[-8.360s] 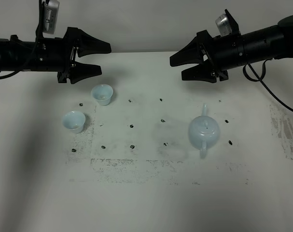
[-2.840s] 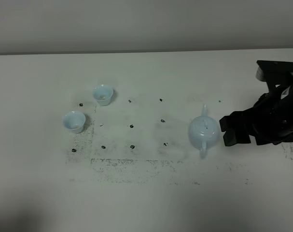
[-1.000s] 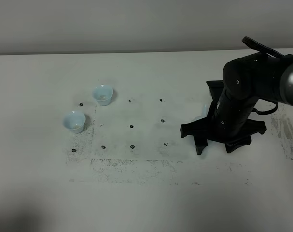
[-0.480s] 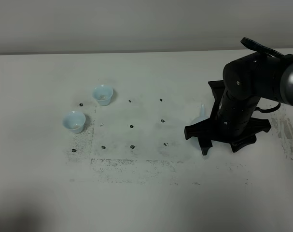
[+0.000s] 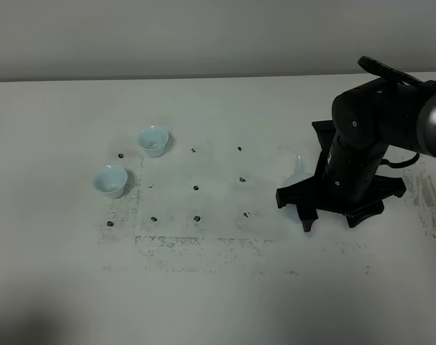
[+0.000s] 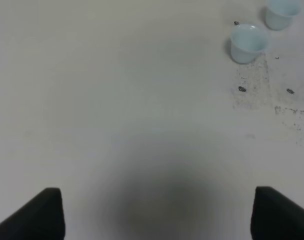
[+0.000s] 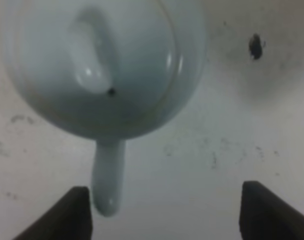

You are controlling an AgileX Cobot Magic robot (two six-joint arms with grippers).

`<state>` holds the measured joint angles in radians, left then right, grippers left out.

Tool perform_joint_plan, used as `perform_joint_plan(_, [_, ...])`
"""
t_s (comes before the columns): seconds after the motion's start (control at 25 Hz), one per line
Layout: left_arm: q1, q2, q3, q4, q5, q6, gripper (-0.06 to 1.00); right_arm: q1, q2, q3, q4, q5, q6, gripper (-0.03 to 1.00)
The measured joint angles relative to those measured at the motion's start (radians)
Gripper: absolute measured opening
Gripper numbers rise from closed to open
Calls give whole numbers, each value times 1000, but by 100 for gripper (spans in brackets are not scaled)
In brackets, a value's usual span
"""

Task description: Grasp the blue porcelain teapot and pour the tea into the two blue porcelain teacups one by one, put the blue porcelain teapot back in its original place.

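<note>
Right wrist shows teapot (image 7: pixel 101 65) clearly; exterior high glimpses perhaps its spout (image 5: pixel 298 167).

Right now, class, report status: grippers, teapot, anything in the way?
Left gripper open, empty. Right gripper open above teapot, not gripping. Teacups upright, nothing seen between.

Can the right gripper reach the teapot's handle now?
Probably yes. The right gripper hangs open over the blue porcelain teapot; the handle lies between the jaws, close to one finger, and nothing blocks it.

We see a matte black right arm (image 5: pixel 376 122) with a bulky rounded joint, thin cable loop (image 5: pixel 385 70) and wedge-shaped gripper fingertips (image 7: pixel 75 212).
</note>
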<state>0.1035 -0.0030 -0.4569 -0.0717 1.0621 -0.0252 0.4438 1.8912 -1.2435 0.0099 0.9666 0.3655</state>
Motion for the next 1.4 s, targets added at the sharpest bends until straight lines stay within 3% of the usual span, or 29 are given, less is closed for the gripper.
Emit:
perform_joint_plan(0.4, [0,0,0,0,0,0,72,0,-18,-7,84,-59,-40,59])
perform_joint_plan(0.88, [0,0,0,0,0,0,72,-1,78,-129,85,90,-55,59])
perform_joint_plan(1.4, [0,0,0,0,0,0,72,-1,114,-129,87,70,-67,59])
